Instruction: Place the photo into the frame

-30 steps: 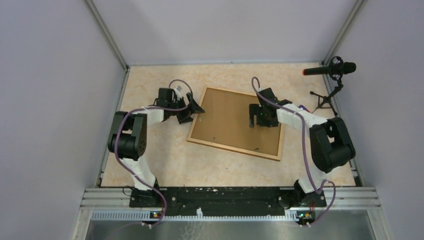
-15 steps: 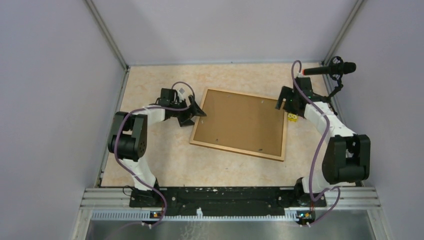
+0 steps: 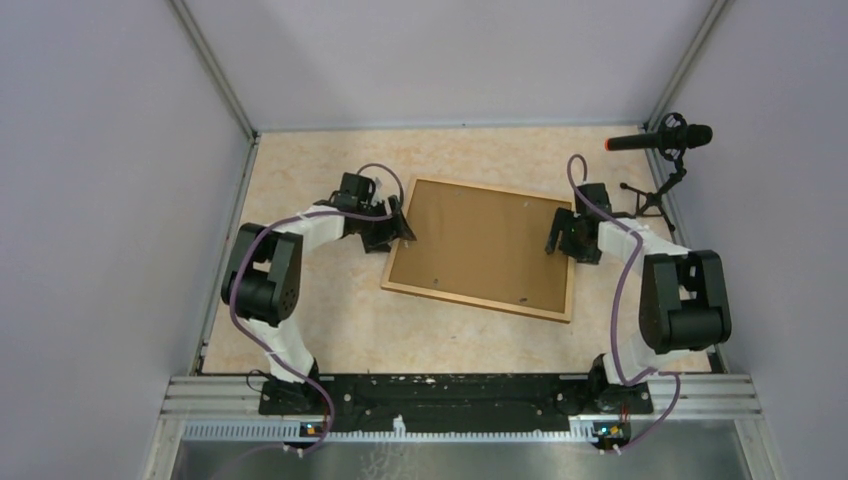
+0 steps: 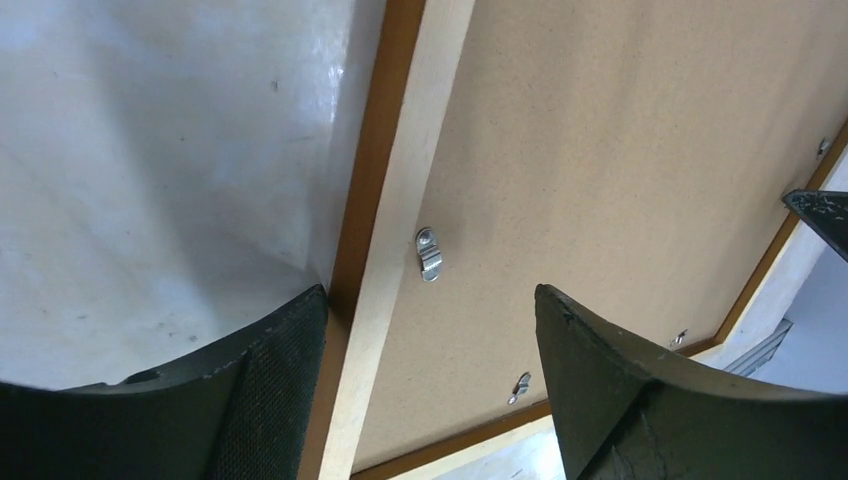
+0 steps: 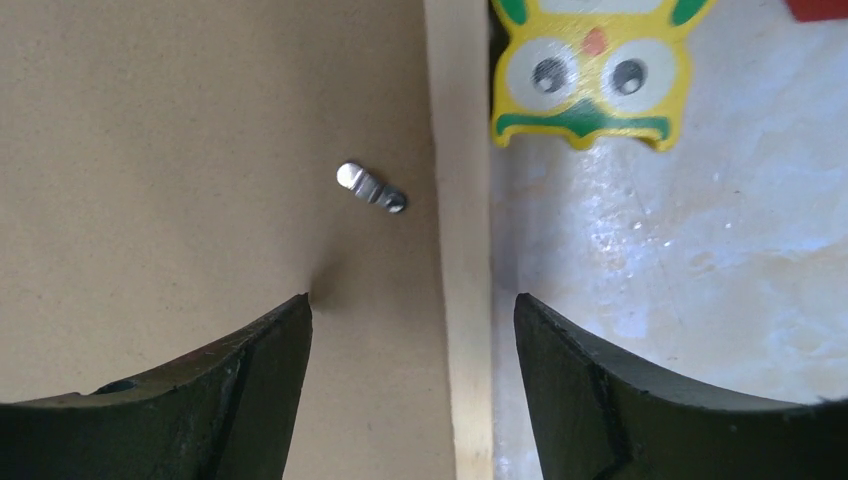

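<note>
The frame (image 3: 470,305) lies face down on the table, its light wood rail (image 4: 395,250) around a plain brown backing board (image 3: 480,245). The photo is hidden. My left gripper (image 3: 397,232) stands open astride the frame's left rail: one finger (image 4: 270,390) is by the outer side, the other (image 4: 620,390) over the board. My right gripper (image 3: 565,240) is open astride the right rail (image 5: 462,250), with one finger (image 5: 240,390) low on the board and the other (image 5: 620,390) over the table. Neither gripper (image 4: 430,295) (image 5: 411,300) holds anything.
Small metal turn clips (image 4: 429,253) (image 5: 370,187) sit along the board's edges. A yellow owl toy (image 5: 590,70) lies just beyond the frame's right rail, with a red scrap (image 5: 820,8) past it. A microphone on a tripod (image 3: 660,138) stands at the back right.
My right arm left the middle of the board, swung out right, and came down at the frame's right rail. My left gripper shifted onto the left rail and narrowed. The frame slid slightly right.
</note>
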